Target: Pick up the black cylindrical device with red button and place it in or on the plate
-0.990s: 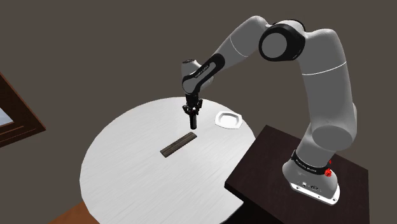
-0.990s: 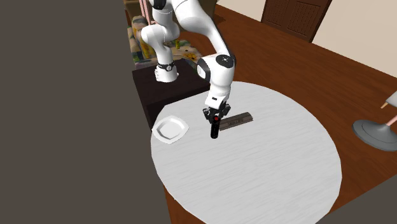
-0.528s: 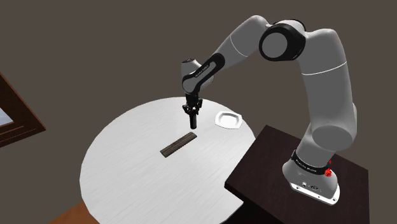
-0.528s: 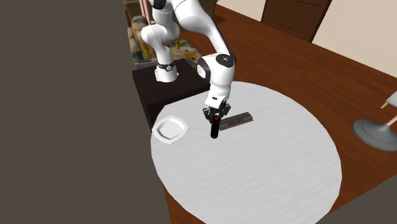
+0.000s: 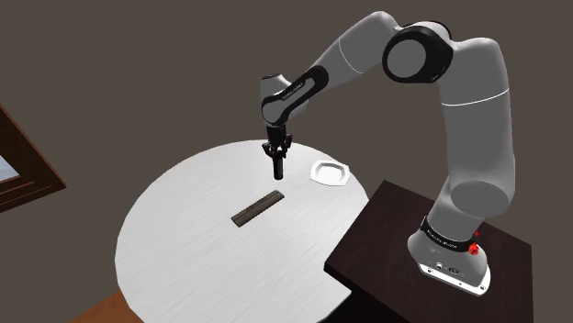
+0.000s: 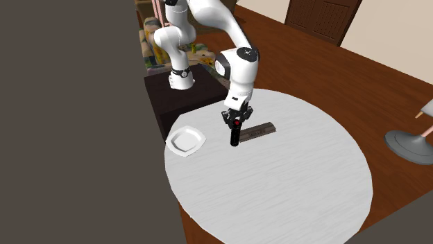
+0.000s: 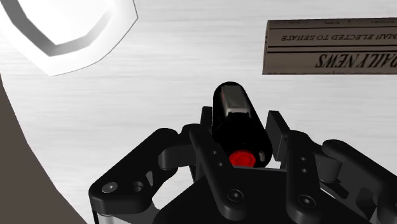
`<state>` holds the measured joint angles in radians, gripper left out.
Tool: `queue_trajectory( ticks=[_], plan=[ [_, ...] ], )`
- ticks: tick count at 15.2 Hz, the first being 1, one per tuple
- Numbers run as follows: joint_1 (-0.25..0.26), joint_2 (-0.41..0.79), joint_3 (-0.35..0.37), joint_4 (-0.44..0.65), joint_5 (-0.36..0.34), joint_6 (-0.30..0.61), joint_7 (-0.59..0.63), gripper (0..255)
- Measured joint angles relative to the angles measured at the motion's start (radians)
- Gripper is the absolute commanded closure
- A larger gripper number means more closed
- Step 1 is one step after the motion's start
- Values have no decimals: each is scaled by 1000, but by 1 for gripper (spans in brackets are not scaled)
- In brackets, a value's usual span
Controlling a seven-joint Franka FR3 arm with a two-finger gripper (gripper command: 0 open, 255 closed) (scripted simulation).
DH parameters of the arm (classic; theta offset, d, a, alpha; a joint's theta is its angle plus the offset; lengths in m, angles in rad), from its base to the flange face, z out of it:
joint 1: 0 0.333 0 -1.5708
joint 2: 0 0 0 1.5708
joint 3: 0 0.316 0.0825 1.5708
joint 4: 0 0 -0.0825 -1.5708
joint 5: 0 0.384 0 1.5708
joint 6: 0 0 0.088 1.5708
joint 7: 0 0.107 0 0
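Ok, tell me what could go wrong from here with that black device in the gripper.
1. The gripper clasps the black device near its red-button end, so the long free end could tilt or slip in transit.
2. The plate is small and near the edge of the table; the round device may roll off it.

My pincer, clasping the black device, hangs over the round table. From it to the white plate, which sits at the table's edge nearest the stand, the way runs over bare tabletop. A flat folded newspaper lies toward the table's middle, well apart from the plate and off that path.
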<state>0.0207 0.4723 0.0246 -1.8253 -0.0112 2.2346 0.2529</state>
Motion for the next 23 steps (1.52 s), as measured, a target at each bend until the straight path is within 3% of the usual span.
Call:
queue_trajectory(
  ticks=[9,23],
  plan=[
    [-7,-79,-1,7,3,-86,-10,255],
    [-163,-397,-101,-347,1,-48,-262,255]
  ],
)
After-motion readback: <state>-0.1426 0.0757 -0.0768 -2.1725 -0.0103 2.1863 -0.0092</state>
